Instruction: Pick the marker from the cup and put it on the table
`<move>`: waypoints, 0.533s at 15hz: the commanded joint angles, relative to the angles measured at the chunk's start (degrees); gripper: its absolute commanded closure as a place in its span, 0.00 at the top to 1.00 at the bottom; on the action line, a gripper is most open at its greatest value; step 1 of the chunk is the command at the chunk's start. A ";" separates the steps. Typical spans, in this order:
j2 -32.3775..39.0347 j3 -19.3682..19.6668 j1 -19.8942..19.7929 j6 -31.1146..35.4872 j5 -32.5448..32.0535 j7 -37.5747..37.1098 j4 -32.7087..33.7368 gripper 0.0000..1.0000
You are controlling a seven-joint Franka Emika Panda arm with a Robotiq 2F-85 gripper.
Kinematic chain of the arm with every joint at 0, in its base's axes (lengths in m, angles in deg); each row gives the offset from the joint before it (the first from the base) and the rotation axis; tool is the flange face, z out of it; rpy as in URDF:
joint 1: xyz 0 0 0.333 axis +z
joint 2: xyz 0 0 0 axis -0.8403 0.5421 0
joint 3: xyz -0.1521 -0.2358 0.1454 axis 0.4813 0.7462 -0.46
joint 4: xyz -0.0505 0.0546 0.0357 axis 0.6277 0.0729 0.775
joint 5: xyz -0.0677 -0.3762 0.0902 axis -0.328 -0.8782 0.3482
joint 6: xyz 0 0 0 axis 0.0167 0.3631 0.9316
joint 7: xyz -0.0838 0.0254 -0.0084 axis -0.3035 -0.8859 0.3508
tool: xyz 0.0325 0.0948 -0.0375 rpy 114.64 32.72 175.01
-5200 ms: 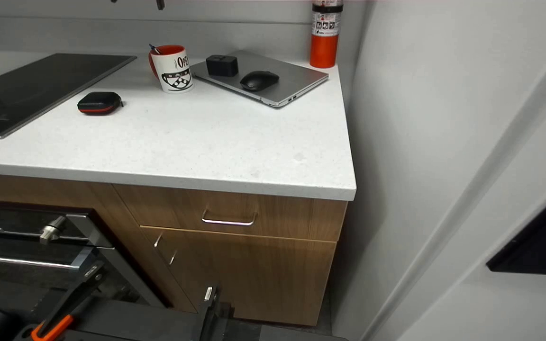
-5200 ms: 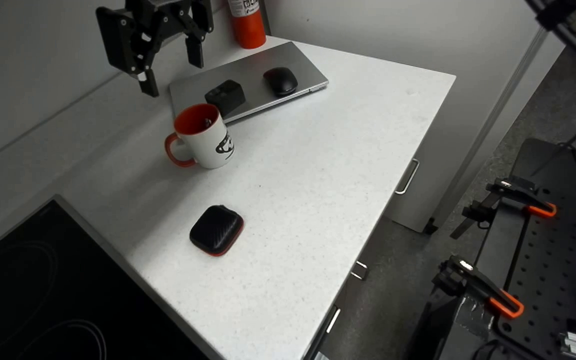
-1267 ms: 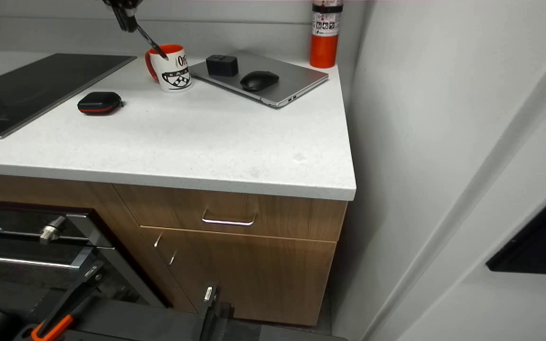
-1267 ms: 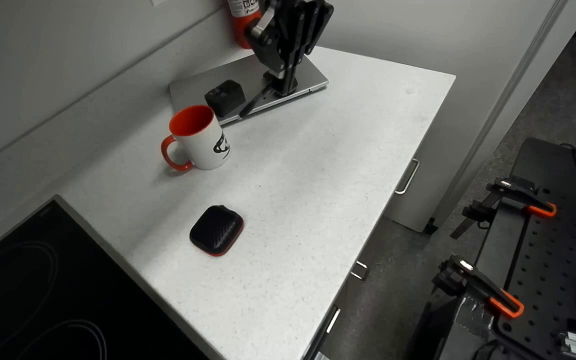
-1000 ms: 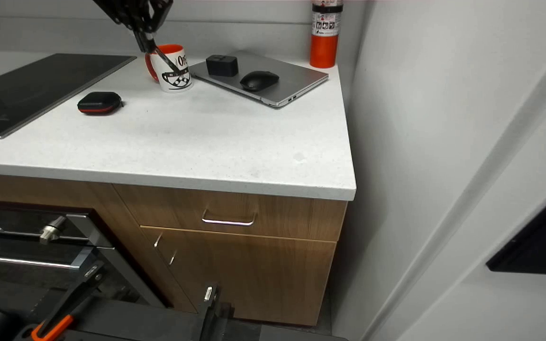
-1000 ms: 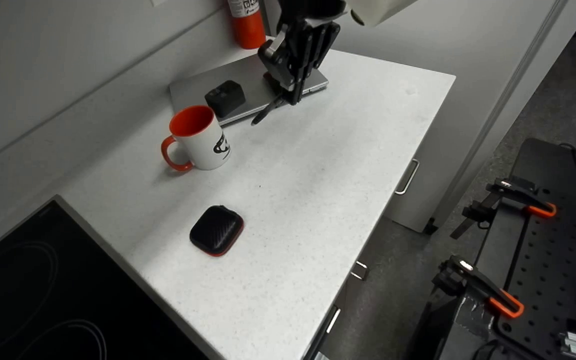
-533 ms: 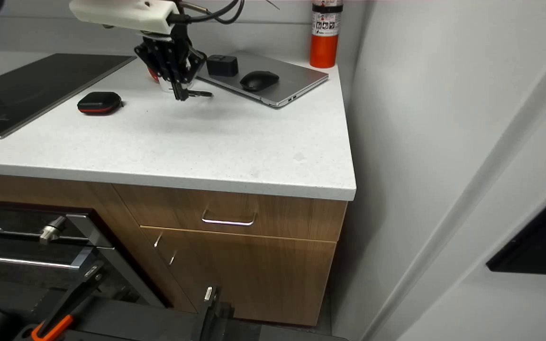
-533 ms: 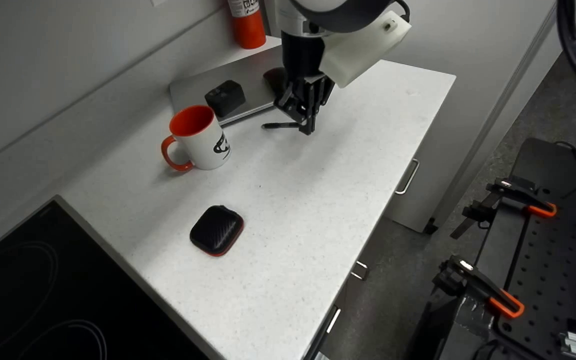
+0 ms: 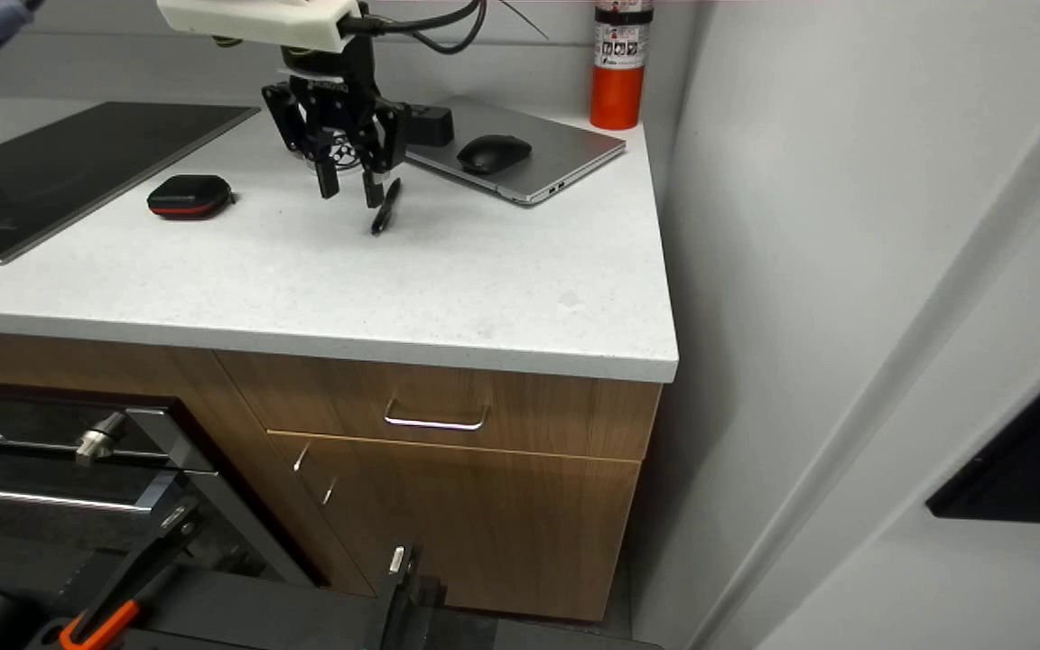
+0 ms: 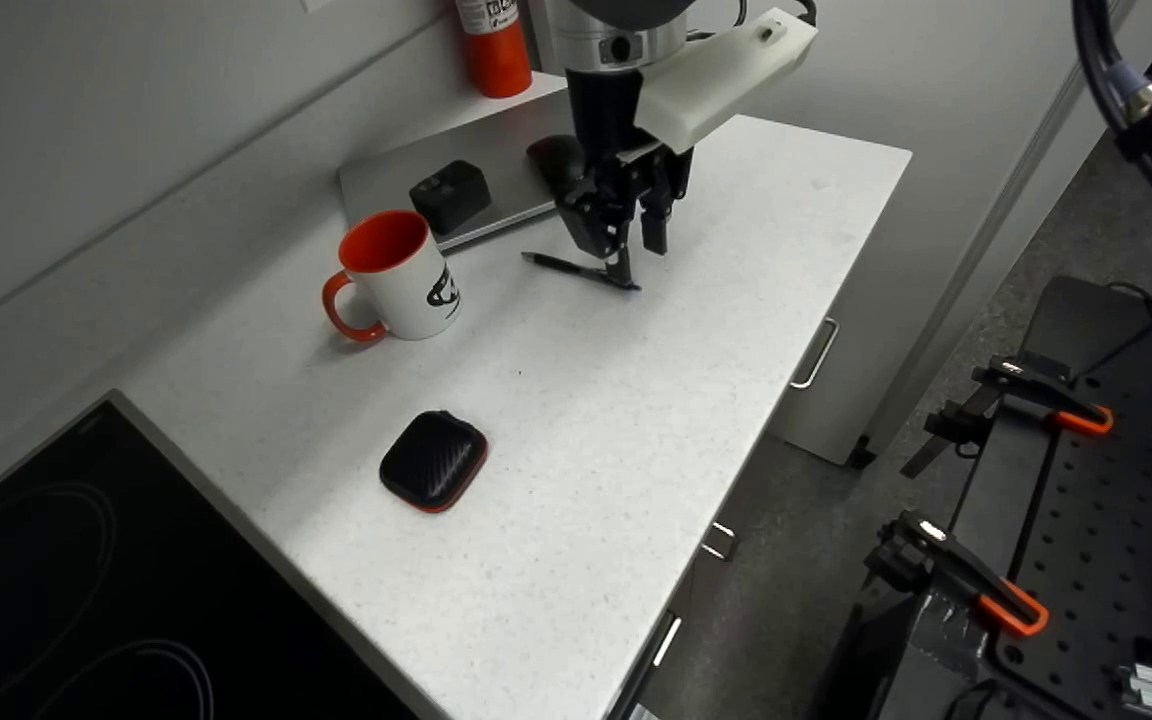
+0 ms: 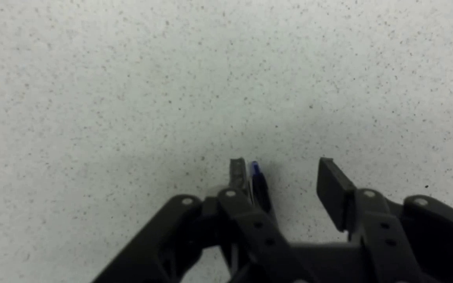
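The tool (image 9: 351, 191) is pointing downward, hanging low over the speckled white surface (image 9: 484, 280), and its two fingers (image 11: 332, 192) are standing apart. The slim dark marker (image 10: 566, 266) is lying on that surface, out of the mug (image 10: 406, 295). In the wrist view its blue end is showing between the fingers, just beside one and well apart from the other; whether it is touching the nearer finger, I cannot tell. The mug, white outside and red inside, with a red handle and dark markings, is standing upright near the closed silver laptop (image 9: 565, 149), and in an exterior view the tool is hiding most of it. A black computer mouse (image 9: 494, 153) and a small black box (image 10: 451, 195) are resting on top of the laptop. A small black case (image 10: 433, 460) with a red band around its base is sitting well apart from the marker, nearer the black glass cooktop (image 10: 86, 600). Behind the laptop, a red fire extinguisher (image 9: 617, 97) with a white label is showing at the back corner.
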 commanded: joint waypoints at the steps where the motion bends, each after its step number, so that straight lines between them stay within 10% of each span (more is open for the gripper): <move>1: 0.29 0.16 -0.99 -2.80 -0.56 -0.55 2.15 0.84; 3: 0.62 0.24 -1.45 -2.75 -0.12 0.03 2.61 0.98; 8: -0.01 0.13 -1.71 -0.60 0.01 0.48 1.10 1.00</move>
